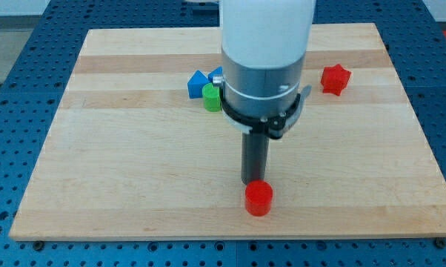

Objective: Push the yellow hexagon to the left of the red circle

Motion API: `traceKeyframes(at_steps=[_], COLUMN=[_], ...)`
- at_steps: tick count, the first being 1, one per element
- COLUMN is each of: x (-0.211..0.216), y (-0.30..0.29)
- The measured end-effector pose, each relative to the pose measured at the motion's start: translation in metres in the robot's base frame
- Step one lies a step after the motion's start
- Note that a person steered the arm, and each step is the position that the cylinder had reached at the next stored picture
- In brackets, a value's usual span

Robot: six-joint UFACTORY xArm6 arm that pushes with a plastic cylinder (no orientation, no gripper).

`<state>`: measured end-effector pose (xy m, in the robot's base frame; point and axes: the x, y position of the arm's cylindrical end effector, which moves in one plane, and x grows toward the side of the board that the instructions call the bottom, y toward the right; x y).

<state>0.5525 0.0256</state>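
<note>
1. Sitting nearest the view's bottom edge: red circle (258, 198), a short, smooth, glossy cylinder with a flat round top, resting on the board close to its bottom edge.
2. Standing directly behind it, toward the view's top: my tip (253, 182), the lower end of a straight dark matte rod, appearing to touch or nearly touch the red circle's far side; not showing clearly whether contact is being made.
3. Carrying no pincer at all, so showing nothing to open, close or grip: only the rod, hanging from a brushed metal collar (261, 83) under a white arm housing (267, 26).
4. Lying beneath everything: wooden board (134, 178), pale, smooth, made of joined planks with the grain running left to right, resting on a blue perforated table (8, 148).
5. Clustering at the view's left of the collar, well apart from the red circle: blue triangular block (198, 84), a second blue block (216, 74) partly hidden by the arm, and a green block (212, 97) touching or just beside both.
6. Sitting alone toward the view's top right: red star-like block (335, 79), faceted and shiny.
7. Not showing anywhere: yellow hexagon; blocking a wide patch of the board's middle and top is the arm itself, so cannot tell where it is lying.
</note>
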Motion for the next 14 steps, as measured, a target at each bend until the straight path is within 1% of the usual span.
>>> traceKeyframes(at_steps=[1,2,3,4,5,6,7,8,9,10,11,12,13,14], x=[-0.009,-0.05,-0.09,-0.131,-0.155,-0.155,-0.143,-0.119,-0.086,-0.084,-0.062,-0.028,-0.025,-0.05], y=[0.001,0.025,0.064,0.073,0.073,0.042,0.001,-0.036,-0.05,-0.05,-0.05,-0.05,-0.051,-0.058])
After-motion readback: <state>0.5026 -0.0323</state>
